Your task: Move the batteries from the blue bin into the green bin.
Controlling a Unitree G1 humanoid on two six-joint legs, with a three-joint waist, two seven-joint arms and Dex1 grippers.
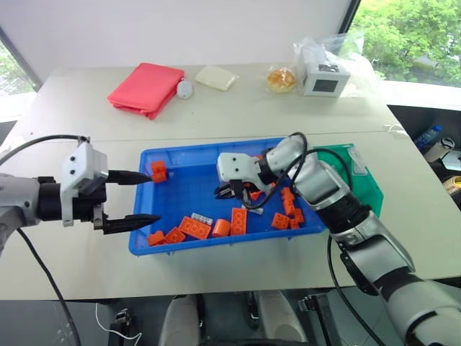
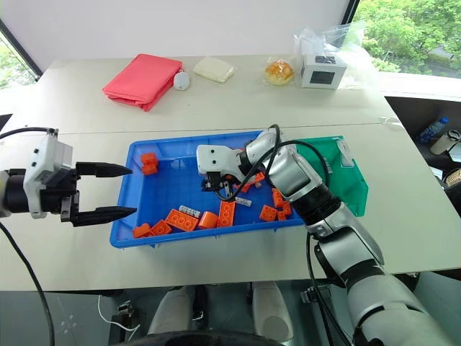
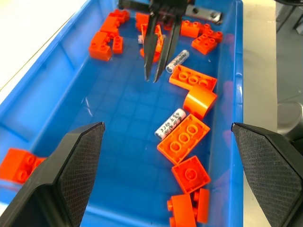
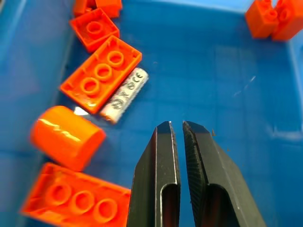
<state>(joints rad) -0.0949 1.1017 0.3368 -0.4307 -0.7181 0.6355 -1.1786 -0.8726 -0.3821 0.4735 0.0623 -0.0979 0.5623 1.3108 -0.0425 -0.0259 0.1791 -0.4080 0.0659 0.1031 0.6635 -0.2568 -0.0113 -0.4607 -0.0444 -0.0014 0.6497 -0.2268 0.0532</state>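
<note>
Right gripper [image 4: 178, 126]: fingers closed, empty, above blue bin [image 1: 180, 184] floor. Nearest battery [image 4: 124, 94]: just ahead of tips, off to side, flat, long axis oblique to fingers, touching orange brick [image 4: 101, 73]. Left gripper [image 1: 140, 198]: fingers open, empty, farther off. Green bin [image 1: 364, 184]: beyond right arm.

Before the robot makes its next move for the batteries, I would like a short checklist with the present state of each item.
1. Right end effector empty: ok, its black fingers are nearly shut with nothing between them.
2. Left end effector clear of the work: ok, open at the left rim of the wide shallow blue plastic bin.
3. A battery within reach: ok, a small silver cylinder battery lies flat beside an eight-stud orange toy brick.
4. Second battery located: ok, near the right fingers.
5. Battery free of bricks: not ok, it touches the brick's side.
6. Small deep green plastic bin ready: cannot tell, the right arm hides its inside.
</note>
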